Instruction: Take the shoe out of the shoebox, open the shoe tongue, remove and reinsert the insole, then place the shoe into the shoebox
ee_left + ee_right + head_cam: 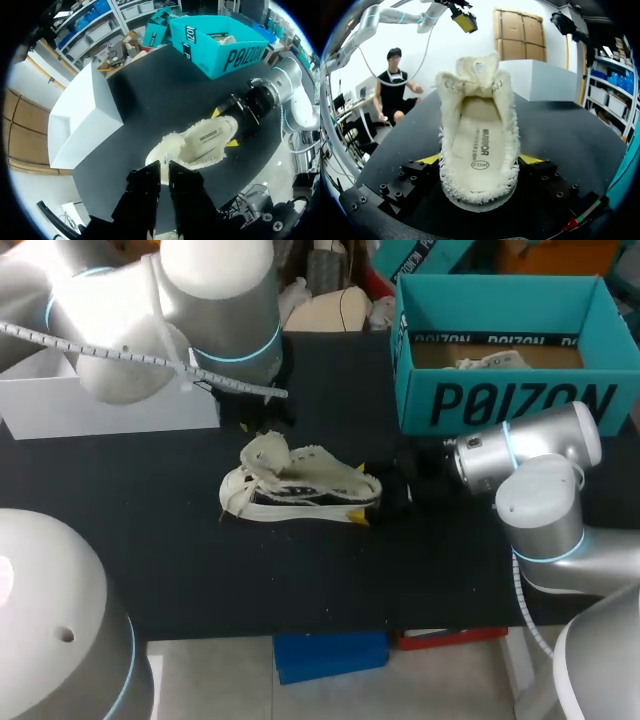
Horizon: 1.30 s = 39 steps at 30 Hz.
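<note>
On the surface (150, 540) the shoe (300, 485) lay parallel to the near edge, heel clamped in the right tool (479, 160); the left tool (164, 167), pinched empty, hung over its toe.

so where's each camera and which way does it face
Head view: above, behind the robot, looking down on the table; left arm and right arm at its sides.
Left wrist view: on that wrist, looking down past the left tool at the shoe, toe end nearest.
Right wrist view: on that wrist, low, facing into the shoe from its heel, held by the right tool.
Shared: all show the shoe; head and left wrist also the shoebox.
</note>
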Tool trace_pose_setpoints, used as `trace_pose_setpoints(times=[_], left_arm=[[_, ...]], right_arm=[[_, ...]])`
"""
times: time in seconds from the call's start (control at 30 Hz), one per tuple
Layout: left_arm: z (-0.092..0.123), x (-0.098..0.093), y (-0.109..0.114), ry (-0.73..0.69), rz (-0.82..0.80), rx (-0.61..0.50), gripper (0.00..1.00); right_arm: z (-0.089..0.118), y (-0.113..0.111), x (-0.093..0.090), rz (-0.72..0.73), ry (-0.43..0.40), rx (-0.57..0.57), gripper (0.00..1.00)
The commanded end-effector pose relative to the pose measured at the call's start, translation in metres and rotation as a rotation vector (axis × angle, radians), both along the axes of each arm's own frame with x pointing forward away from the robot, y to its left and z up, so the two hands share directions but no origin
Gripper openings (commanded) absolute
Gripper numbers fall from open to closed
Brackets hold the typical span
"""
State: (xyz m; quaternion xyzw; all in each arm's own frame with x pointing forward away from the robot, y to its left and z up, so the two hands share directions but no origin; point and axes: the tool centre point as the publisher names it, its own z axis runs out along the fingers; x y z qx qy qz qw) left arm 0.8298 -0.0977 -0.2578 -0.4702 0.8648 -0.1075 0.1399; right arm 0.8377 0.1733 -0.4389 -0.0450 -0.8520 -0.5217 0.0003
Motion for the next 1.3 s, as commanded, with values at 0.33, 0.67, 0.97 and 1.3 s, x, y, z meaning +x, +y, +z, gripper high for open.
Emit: trace_pose_setpoints(times=[0.33, 0.67, 0.97, 1.3], left_arm=[[-0.021, 0.014, -0.016, -0.037, -0.925, -0.300, 0.00], [-0.015, 0.011, -0.016, 0.036, -0.988, -0.413, 0.00], [0.010, 0.012, -0.018, 0.234, -1.285, -0.299, 0.00], [0.002, -0.003, -0.019, 0.458, -1.458, -0.164, 0.00]], right_arm=[[-0.003, -0.001, 0.001, -0.001, 0.001, 0.000, 0.00], [-0.003, -0.001, 0.001, -0.001, 0.001, 0.000, 0.00], [-0.003, -0.001, 0.001, -0.001, 0.001, 0.000, 0.00], [-0.003, -0.001, 0.001, -0.001, 0.001, 0.000, 0.00]])
